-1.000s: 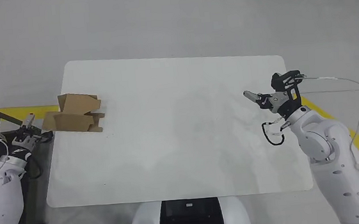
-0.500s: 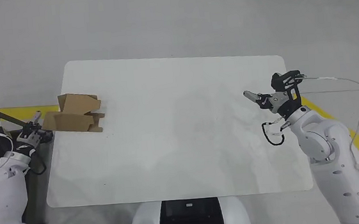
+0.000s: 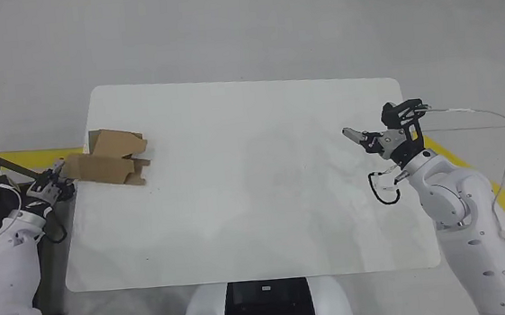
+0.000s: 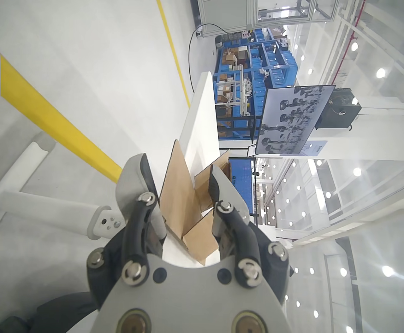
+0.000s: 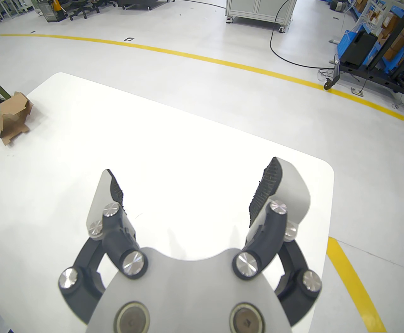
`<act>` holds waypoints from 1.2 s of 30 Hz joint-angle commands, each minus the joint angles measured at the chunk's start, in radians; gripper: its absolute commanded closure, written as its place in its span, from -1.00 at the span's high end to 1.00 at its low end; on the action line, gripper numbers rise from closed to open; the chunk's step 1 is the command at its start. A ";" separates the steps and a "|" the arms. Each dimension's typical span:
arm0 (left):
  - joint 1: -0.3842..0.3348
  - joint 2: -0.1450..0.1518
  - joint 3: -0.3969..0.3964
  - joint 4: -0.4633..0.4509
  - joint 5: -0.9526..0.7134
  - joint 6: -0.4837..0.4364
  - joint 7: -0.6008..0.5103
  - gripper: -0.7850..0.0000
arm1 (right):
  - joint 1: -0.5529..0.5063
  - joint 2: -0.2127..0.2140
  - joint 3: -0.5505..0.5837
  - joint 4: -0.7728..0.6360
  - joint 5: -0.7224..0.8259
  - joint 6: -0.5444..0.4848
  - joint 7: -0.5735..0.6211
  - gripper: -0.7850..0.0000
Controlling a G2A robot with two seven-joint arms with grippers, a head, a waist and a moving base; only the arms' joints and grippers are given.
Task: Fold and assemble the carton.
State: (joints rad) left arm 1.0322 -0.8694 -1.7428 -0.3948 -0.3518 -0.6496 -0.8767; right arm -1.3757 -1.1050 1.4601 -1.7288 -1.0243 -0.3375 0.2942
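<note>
At the left edge of the white rounded-corner tabletop (image 3: 256, 202), toward its far corner, lies the brown corrugated-cardboard carton (image 3: 108, 157). It is partly folded, its flaps are splayed, and one panel overhangs the edge. It is not yet a closed box.

Left end effector (image 3: 56, 181): just off that edge, level with the overhanging panel. In the left wrist view the fingers are spread and straddle the panel edge-on, with the carton (image 4: 178, 195) between the pads. One finger (image 4: 142, 179) is just beside the board. I cannot confirm contact, and there is no clamp.

Right end effector (image 3: 357, 137): over the tabletop near its right edge, well apart from the carton, released wide and holding nothing.

Handling (judgement):
- The carton is empty and looks light. On the smooth tabletop it will probably slide under a push rather than resist, so a one-armed fold is likely to shift it.
- The board should be stiff across a panel but hinge readily at the score lines. Flaps will tend to spring back.
- The hollow corners could crush if pinched hard.
- The matte board should grip well against the ribbed pads.

Where to hold (judgement): pinch a single-wall panel flat between the pads, close to a crease, and brace the opposite wall with the other arm.

Risk: pulling on the overhanging panel alone may only swing it on its hinge or drag the carton off the edge.
</note>
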 commanded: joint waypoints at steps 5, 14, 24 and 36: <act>-0.008 0.002 -0.001 0.004 -0.005 -0.008 -0.005 -1.00 | 0.000 0.000 0.000 0.000 0.000 0.000 0.000 1.00; -0.020 0.006 -0.010 -0.004 -0.037 -0.020 -0.030 -1.00 | 0.000 0.000 0.000 0.000 0.000 0.000 0.000 1.00; -0.022 0.017 -0.057 -0.089 -0.161 -0.009 -0.141 -1.00 | 0.000 0.000 0.000 0.000 0.000 0.000 0.000 1.00; -0.007 0.009 -0.046 -0.308 -0.256 0.053 -0.235 -1.00 | 0.000 0.000 0.000 0.000 0.000 0.000 0.000 1.00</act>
State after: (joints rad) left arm 1.0244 -0.8588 -1.7946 -0.6722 -0.6041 -0.6024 -1.1107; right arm -1.3757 -1.1050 1.4601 -1.7288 -1.0243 -0.3375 0.2942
